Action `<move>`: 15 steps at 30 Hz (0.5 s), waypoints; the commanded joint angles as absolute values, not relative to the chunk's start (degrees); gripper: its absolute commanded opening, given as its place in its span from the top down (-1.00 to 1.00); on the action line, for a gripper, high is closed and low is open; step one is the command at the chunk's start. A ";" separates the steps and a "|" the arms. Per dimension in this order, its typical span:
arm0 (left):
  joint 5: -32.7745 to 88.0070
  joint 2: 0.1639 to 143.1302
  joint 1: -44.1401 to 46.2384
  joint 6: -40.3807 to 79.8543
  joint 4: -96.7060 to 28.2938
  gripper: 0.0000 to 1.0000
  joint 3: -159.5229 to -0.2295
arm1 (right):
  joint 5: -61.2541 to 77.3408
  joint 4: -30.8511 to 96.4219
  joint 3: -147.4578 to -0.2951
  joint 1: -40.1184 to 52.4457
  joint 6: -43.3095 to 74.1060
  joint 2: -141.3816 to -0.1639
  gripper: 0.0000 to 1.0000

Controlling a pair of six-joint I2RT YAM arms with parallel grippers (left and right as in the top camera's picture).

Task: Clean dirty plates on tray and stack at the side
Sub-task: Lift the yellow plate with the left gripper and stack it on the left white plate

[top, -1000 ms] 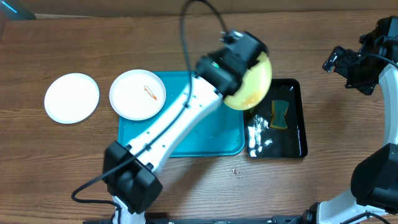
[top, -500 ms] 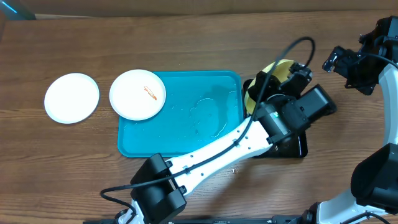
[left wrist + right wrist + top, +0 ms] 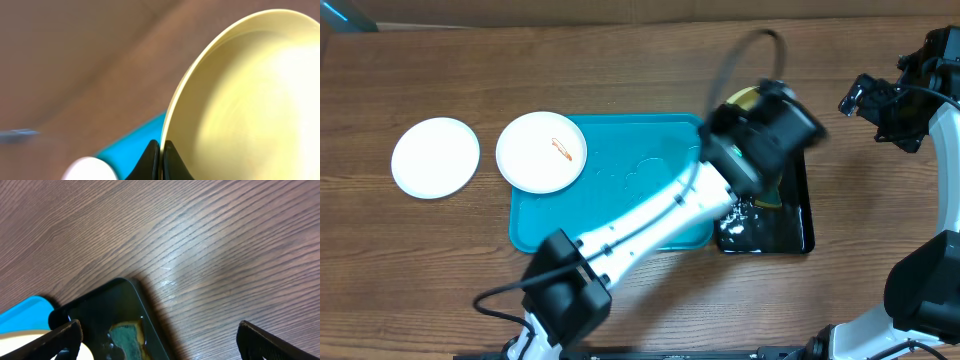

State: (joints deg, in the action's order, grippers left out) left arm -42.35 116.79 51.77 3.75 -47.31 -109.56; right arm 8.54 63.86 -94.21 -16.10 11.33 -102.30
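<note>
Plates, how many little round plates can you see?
3. A plain white round plate on the wooden table, far left; a white plate with an orange smear overlapping the teal plastic tray; a pale yellow-green plate pinched in the left gripper.

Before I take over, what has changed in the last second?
The left gripper, still shut on the yellow-green plate, swung it right from the teal tray's corner to over the black tray, then eased back slightly. Nothing was grasped or released. The right gripper stays open and parked; the clean white plate and the smeared white plate are unmoved.
</note>
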 commanded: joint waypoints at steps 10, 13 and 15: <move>27.00 117.08 -1.52 18.90 -59.44 0.92 -112.03 | 8.16 63.55 -94.87 -16.25 11.57 -101.84 -1.00; 25.82 117.08 -12.27 18.90 -63.42 0.92 -112.03 | 8.16 63.55 -94.87 -16.25 11.57 -101.84 -1.00; 23.64 117.10 -18.72 18.87 -66.24 0.92 -112.01 | 8.16 63.55 -94.87 -16.25 11.57 -101.84 -1.00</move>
